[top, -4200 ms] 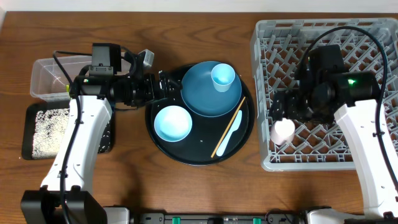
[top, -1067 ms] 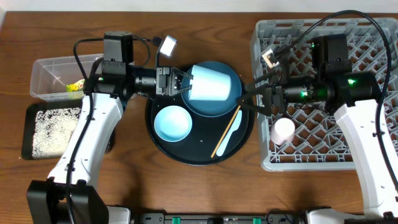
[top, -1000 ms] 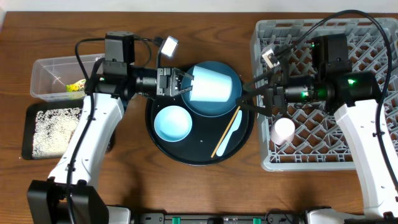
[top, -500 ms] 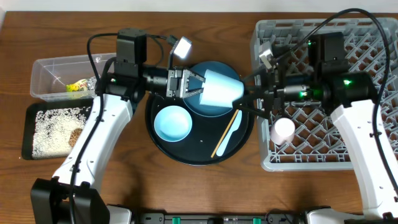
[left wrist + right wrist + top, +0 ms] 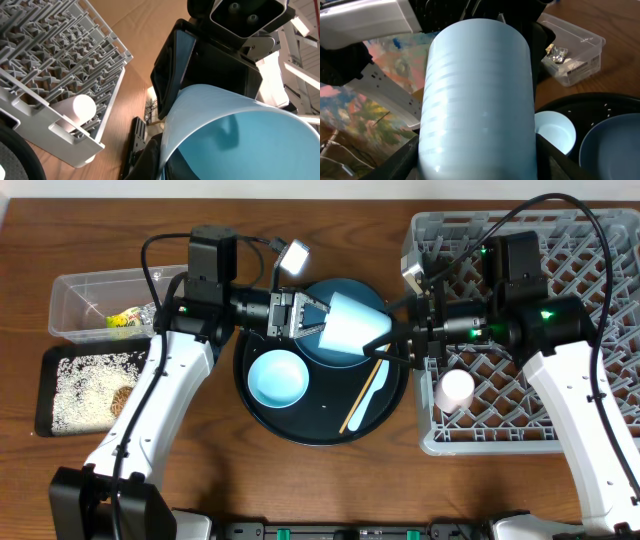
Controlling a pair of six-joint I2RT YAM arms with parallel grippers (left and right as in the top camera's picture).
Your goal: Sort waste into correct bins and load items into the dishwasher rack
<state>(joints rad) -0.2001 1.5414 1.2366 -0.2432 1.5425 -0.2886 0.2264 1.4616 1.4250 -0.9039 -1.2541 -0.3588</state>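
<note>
The light-blue cup (image 5: 350, 325) (image 5: 477, 100) hangs on its side above the dark-blue dish (image 5: 345, 360). My left gripper (image 5: 318, 320) (image 5: 164, 157) is shut on its rim (image 5: 240, 135), one finger inside, one outside. From the right, my right gripper (image 5: 388, 340) (image 5: 477, 150) is closing on the cup's body, a finger to each side. The pale-blue bowl (image 5: 278, 378) (image 5: 555, 130), wooden chopstick (image 5: 360, 395) and light-blue knife (image 5: 375, 385) lie on the round black tray (image 5: 260, 415). The pink cup (image 5: 455, 388) (image 5: 82, 106) sits in the dishwasher rack (image 5: 600, 240) (image 5: 50, 50).
At the far left, the clear tub (image 5: 75, 290) (image 5: 575, 40) holds a yellow-green wrapper (image 5: 122, 320) and silver foil (image 5: 555, 52). The shallow black tray (image 5: 60, 395) below it holds rice. Bare wood lies along the table's front edge.
My left arm carried the cup rightwards over the dish. My right gripper came left from the rack and narrowed its jaws around the cup.
</note>
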